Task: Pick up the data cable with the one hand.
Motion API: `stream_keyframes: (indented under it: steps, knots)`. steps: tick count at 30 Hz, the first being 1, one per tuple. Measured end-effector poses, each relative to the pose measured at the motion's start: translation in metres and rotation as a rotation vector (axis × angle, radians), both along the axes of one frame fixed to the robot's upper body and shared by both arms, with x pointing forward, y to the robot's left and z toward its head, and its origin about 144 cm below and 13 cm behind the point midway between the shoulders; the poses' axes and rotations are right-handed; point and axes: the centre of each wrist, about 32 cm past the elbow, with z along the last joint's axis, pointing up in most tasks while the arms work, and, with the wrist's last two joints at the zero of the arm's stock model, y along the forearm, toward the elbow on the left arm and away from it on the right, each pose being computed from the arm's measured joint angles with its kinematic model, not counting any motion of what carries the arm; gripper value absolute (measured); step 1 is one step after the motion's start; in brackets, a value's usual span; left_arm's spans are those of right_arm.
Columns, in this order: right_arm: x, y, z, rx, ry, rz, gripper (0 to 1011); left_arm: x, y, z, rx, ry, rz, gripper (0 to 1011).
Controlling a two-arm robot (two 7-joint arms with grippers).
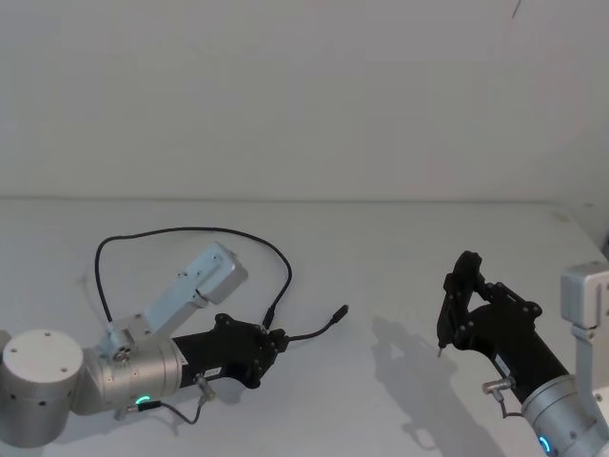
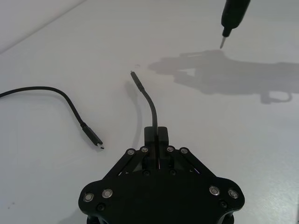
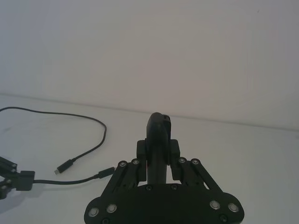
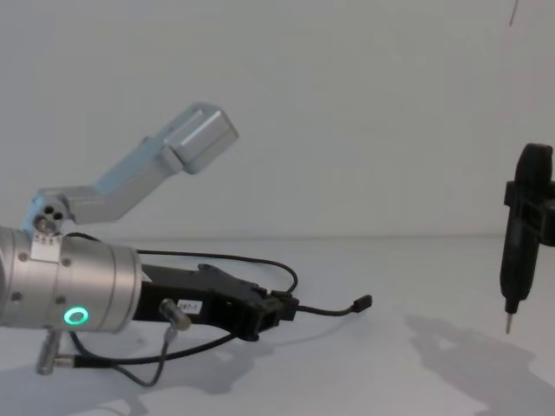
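The data cable [image 1: 190, 229] is a thin black cord that loops across the white table behind my left arm. My left gripper [image 1: 279, 339] lies low over the table and is shut on the cable a short way back from one plug. In the left wrist view that short end [image 2: 148, 100] curves up out of the left gripper [image 2: 156, 133], its metal-tipped plug [image 2: 133, 75] held off the surface. The other plug [image 2: 92, 136] rests on the table beside it. From the chest, the held plug [image 4: 362, 302] sticks out past the left gripper [image 4: 282, 308].
My right gripper [image 3: 159, 147] hovers at the right, shut on a black pen-like tool [image 3: 159, 123] whose tip [image 4: 508, 325] points down above the table. A silver bracket [image 1: 205, 276] rises from my left wrist, and a short grey wire [image 4: 130, 368] hangs under it.
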Motion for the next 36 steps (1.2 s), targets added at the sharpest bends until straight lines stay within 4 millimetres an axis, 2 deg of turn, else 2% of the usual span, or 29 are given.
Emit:
stream_keyframes:
  steps: [7,23,36]
  knots:
    - [0.000,0.000,0.000,0.000,0.000,0.000,279,-0.005,0.010,0.009,-0.010,0.021,-0.025,40]
    - [0.000,0.000,0.000,0.000,0.000,0.000,279,-0.021,0.050,0.037,-0.053,0.086,-0.135,40]
    - [0.003,0.007,0.007,0.058,-0.014,0.019,279,-0.028,0.063,0.047,-0.068,0.100,-0.168,40]
